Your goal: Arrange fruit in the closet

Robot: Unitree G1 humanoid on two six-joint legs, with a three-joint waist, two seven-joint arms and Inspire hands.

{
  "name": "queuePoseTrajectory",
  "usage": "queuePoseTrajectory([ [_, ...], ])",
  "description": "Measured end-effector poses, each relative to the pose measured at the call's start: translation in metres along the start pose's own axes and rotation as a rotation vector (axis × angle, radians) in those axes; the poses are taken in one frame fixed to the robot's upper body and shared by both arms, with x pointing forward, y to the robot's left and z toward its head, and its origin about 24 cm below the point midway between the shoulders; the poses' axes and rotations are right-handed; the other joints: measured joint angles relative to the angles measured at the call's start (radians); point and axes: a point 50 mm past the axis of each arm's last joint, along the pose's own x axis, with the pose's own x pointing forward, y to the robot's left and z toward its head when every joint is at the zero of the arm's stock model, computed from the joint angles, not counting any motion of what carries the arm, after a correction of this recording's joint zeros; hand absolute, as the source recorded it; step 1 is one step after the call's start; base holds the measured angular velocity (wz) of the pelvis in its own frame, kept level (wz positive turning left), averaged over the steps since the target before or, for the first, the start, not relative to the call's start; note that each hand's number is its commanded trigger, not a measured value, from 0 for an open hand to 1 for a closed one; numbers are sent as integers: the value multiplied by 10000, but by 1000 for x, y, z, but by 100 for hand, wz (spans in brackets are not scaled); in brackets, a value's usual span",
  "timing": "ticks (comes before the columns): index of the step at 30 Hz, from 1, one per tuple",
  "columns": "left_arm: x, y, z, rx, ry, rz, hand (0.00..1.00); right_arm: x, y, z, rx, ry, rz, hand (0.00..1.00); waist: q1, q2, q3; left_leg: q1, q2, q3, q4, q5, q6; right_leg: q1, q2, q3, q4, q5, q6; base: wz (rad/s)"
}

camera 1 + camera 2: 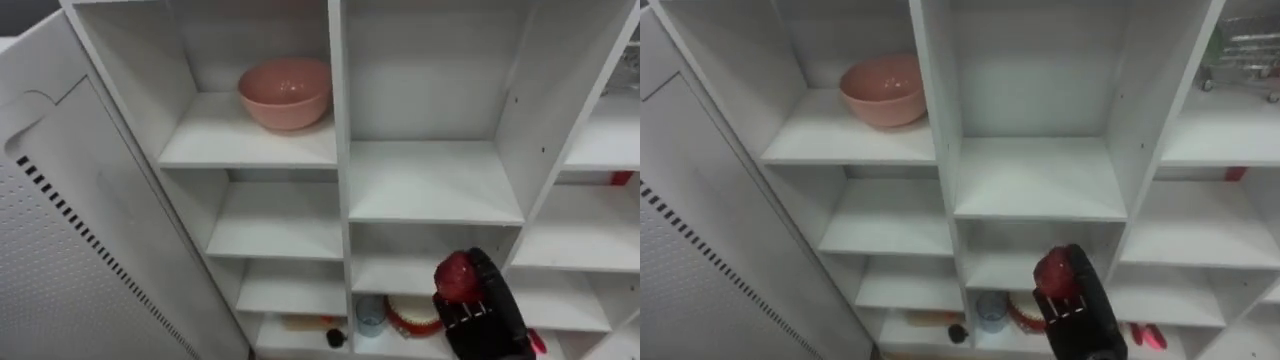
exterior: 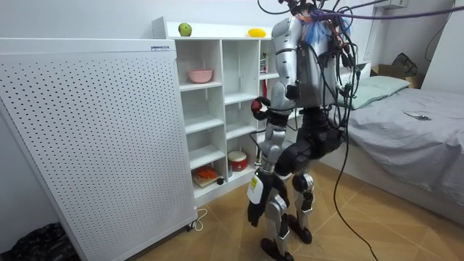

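The robot stands facing the open white closet [image 1: 340,150], with a perforated white panel [image 1: 70,260] at its left and a bed [image 2: 406,109] at the room view's right. Its right hand [image 1: 487,318] is raised before the middle column, fingers curled round a red fruit [image 1: 458,277] that pokes out above them. The fruit is held in the air in front of the lower compartments, resting on no shelf. We see the left hand [image 2: 254,206] hanging beside the thigh in the room view, and we cannot tell how its fingers are set. A pink bowl [image 1: 285,92] sits upright in the uppermost compartment of the left column, its inside showing plain pink. At the foot of the middle column a pale blue cup [image 1: 370,315] stands just beside a red-rimmed round container [image 1: 410,318]; we cannot make out what either holds. Low in the left column lie orange-red things [image 2: 206,174] too small to name. On the closet's top lie a green fruit [image 2: 185,30] and a yellow fruit [image 2: 256,32] — well apart
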Motion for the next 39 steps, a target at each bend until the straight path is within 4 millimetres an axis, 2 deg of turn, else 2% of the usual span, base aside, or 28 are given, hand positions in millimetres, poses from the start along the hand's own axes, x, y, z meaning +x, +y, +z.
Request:
queuePoseTrajectory([
  [4,-1,-6,4,340,-98,-197,0,4,0,8,1208,-287,-223,100,358,6,-8,-975,-19,175,515,-81,-16,-1195,-168,245,796,-195,-112,-3],
  [9,-1,-10,13,620,-423,-208,0,17,31,30,1656,-890,353,100,389,13,-21,-2197,-4,270,1147,-76,-35,-2472,-315,298,1524,-277,-281,4],
  [11,-2,-11,22,885,-712,-190,0,22,52,42,1673,-1163,891,100,390,9,-18,-2745,2,282,1486,-81,-43,-3000,-363,296,1837,-314,-341,10],
  [15,-1,-8,27,1005,-860,-120,0,26,73,54,1605,-1401,1366,100,322,-32,-23,-3297,11,266,1778,-113,-60,-3509,-378,307,2090,-353,-378,8],
  [17,-1,-7,31,1135,-997,71,0,27,91,66,1713,-1670,1631,100,288,-67,-22,-3852,15,271,2019,-135,-43,-4056,-456,289,2335,-368,-401,11],
  [19,-1,-8,33,1265,-1089,61,0,28,98,73,1794,-1937,1624,100,302,-69,-24,-4143,34,272,2256,-145,-27,-4305,-485,272,2502,-384,-433,3],
  [25,-3,-7,44,1230,-1683,98,0,29,122,81,1902,-2254,1839,100,311,-131,-38,-4696,231,538,2739,-367,74,-4850,-551,281,2896,-462,-452,0],
  [32,-5,-7,53,1408,-2158,329,0,26,155,87,2098,-2552,2090,100,277,-175,-70,-4771,222,727,2969,-400,158,-4950,-722,303,3217,-574,-411,5],
  [34,-5,-7,52,1548,-2183,375,0,25,160,88,2053,-2581,2132,100,277,-198,-82,-4766,218,738,2963,-400,167,-4946,-741,291,3221,-572,-409,3],
  [39,-5,-3,48,1654,-2185,566,0,26,159,87,1652,-2652,1474,100,310,-319,-113,-4583,253,771,2933,-403,172,-4773,-728,271,3189,-575,-409,0],
])
